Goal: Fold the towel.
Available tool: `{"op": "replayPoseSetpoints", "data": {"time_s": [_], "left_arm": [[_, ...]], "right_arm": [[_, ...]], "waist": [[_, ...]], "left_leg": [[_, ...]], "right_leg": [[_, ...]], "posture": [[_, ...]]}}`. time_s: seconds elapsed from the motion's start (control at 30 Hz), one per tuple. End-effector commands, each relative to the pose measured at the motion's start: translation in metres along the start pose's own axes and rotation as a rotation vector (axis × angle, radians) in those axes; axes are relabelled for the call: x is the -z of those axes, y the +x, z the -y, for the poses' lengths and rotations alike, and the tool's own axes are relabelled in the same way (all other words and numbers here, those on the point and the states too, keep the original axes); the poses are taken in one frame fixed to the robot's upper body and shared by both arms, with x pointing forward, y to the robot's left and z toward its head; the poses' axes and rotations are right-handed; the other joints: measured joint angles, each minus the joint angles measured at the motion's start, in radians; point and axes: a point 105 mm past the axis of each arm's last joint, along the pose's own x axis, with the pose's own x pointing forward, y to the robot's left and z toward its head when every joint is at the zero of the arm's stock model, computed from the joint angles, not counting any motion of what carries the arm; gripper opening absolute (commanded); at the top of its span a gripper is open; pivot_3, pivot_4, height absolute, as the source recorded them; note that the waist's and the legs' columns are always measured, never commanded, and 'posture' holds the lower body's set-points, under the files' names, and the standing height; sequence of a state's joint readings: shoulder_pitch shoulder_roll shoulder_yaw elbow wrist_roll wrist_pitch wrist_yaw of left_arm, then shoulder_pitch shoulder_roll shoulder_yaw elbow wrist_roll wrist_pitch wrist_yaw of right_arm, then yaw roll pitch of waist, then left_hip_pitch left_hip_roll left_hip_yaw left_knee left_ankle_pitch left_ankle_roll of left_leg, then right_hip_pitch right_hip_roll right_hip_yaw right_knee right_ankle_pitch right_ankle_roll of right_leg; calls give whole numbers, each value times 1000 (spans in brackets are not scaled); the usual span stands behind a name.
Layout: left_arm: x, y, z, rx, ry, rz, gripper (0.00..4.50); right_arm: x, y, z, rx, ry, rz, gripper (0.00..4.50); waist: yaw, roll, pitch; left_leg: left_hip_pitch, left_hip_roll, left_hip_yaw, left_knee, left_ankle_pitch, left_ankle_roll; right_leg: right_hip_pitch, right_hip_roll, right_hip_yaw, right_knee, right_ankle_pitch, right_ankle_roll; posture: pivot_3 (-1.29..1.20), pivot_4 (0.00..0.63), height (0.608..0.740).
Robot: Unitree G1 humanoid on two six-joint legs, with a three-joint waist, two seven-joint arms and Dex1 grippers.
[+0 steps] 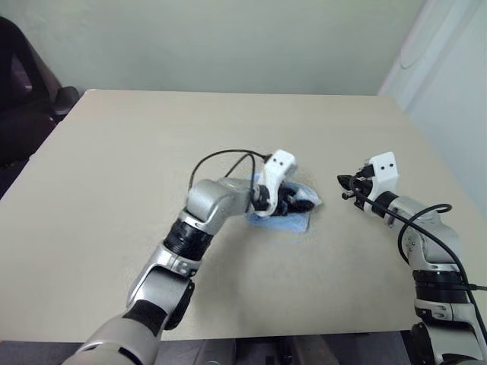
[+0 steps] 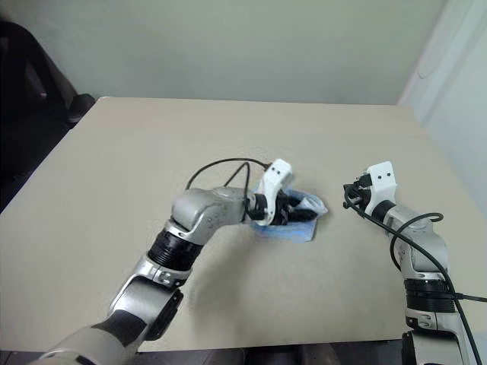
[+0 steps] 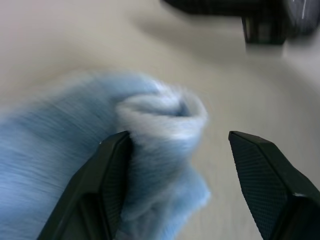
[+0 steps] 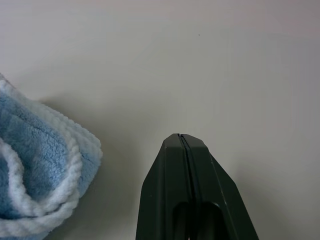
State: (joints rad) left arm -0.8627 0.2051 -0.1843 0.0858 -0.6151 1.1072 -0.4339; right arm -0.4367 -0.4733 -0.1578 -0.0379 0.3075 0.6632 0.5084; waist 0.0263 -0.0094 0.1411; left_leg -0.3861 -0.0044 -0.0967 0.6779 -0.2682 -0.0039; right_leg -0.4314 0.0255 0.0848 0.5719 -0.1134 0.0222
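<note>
I am watching the towel [image 1: 293, 213] lying bunched in a small heap near the middle of the tabletop [image 1: 152, 152], already doubled over itself, its white-edged layers stacked on the side facing the right arm. My left tool [image 3: 180, 145] is sitting right at the heap, its fingers spread apart, one finger [image 3: 107, 175] touching the rolled blue edge and the other standing clear of the cloth, so I am judging it is gripping nothing. My right tool [image 4: 182, 142] is hovering off to the right of the towel, apart from it, its fingers pressed together and empty. The left arm is plainly the nearer one. I cannot tell the heap's long axis. Any next fold is turning on that rolled edge lying between the left fingers
</note>
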Motion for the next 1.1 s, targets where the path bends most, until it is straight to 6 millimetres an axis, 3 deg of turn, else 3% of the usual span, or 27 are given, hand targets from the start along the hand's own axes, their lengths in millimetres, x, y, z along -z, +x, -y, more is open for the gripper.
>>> {"op": "replayPoseSetpoints", "data": {"time_s": [0.03,0.2,0.3,0.5,0.63,0.77,0.93,1.1], "left_arm": [[-33,-28,5,55,-10,162,3143],[-44,-56,-39,-84,14,229,3143],[-45,-64,-51,-98,79,231,2241],[-44,-62,-39,37,222,205,108],[-27,-48,-38,101,217,126,49],[9,-37,-47,97,245,-20,49],[62,-31,-73,28,211,-193,49],[79,-25,-90,-51,135,-206,49]], "right_arm": [[-23,-10,-4,-26,-9,79,0],[-30,-14,-22,-123,-6,88,0],[-37,-14,-39,-193,-19,98,0],[-37,-9,-73,-297,-25,89,0],[-23,-1,-87,-322,-24,48,0],[1,3,-96,-341,29,-14,0],[49,9,-96,-295,23,-168,0],[55,15,-91,-265,38,-177,0]], "waist": [[-2,0,0],[-1,0,0],[0,0,0],[6,0,0],[5,0,0],[5,0,-1],[3,1,-1],[4,1,-5]], "left_leg": [[0,0,0,0,0,0],[1,0,0,0,0,0],[1,0,0,0,0,0],[-1,0,-1,1,-1,3],[-2,0,-1,2,-2,4],[-2,0,-1,2,-2,4],[-2,0,-2,2,-3,4],[1,0,-2,2,-3,4]], "right_leg": [[0,0,0,0,0,0],[1,0,0,0,0,0],[1,0,0,0,0,0],[0,0,0,0,-1,2],[-1,-1,0,0,-1,2],[-1,-1,0,0,-1,2],[-1,-2,0,0,-1,2],[3,-2,0,0,-1,2]], "posture": [[0,150,740],[0,150,740],[0,150,740],[0,150,740],[0,150,740],[0,150,740],[0,150,740],[0,150,740]]}}
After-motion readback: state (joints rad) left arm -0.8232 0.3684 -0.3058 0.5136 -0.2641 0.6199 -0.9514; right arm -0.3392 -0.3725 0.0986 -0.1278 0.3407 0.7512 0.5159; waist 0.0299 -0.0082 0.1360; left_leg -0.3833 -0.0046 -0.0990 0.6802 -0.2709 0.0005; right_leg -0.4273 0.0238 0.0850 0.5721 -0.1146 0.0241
